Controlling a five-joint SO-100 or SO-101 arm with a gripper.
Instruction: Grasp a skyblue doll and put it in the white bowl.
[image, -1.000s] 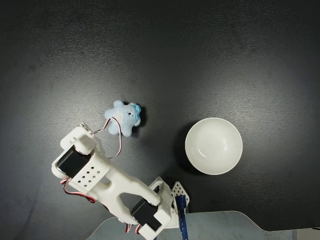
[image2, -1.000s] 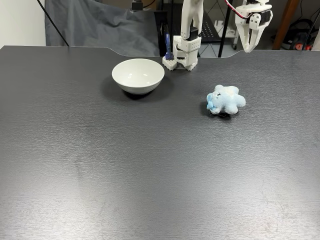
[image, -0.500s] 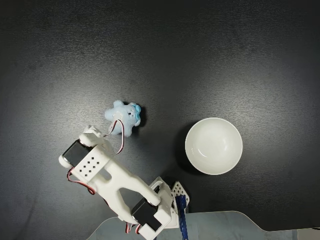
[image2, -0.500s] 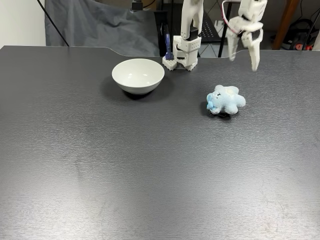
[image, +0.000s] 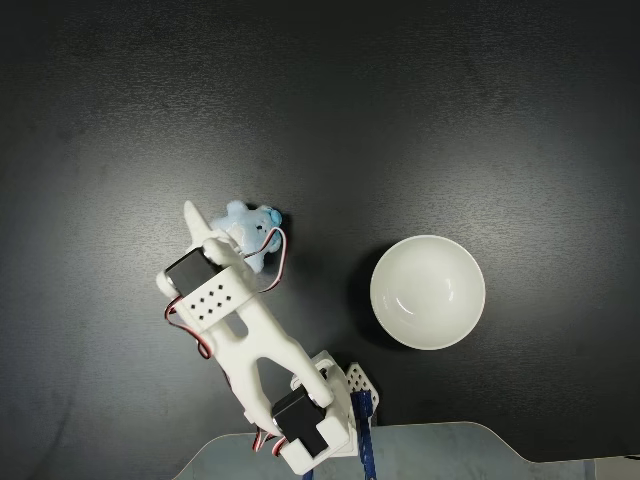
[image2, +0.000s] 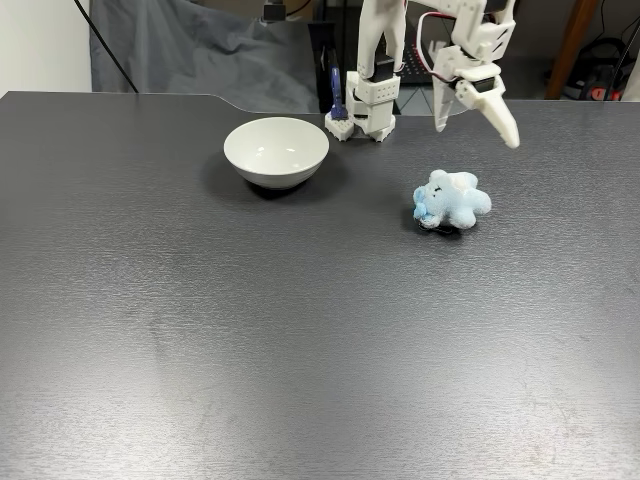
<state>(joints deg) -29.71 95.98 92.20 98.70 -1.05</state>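
Note:
The skyblue doll (image: 252, 226) lies on the black table, left of the white bowl (image: 428, 291) in the top-down fixed view. From the front fixed view the doll (image2: 455, 200) rests to the right of the empty bowl (image2: 276, 150). My gripper (image2: 476, 134) hangs open just above and behind the doll, its jaws spread wide and not touching it. Seen from above, the gripper (image: 220, 232) overlaps the doll's lower left part, with one white finger (image: 195, 217) sticking out beside it.
The arm's base (image2: 372, 100) is clamped at the far table edge beside a blue clamp (image2: 336, 92). A grey cloth (image2: 200, 50) hangs behind the table. Broad dark tabletop (image2: 300, 330) stretches in front of the doll and bowl.
The arm has swung toward the doll and lowered. The jaws, nearly closed a second ago, have spread wide over it. Doll and bowl have not moved.

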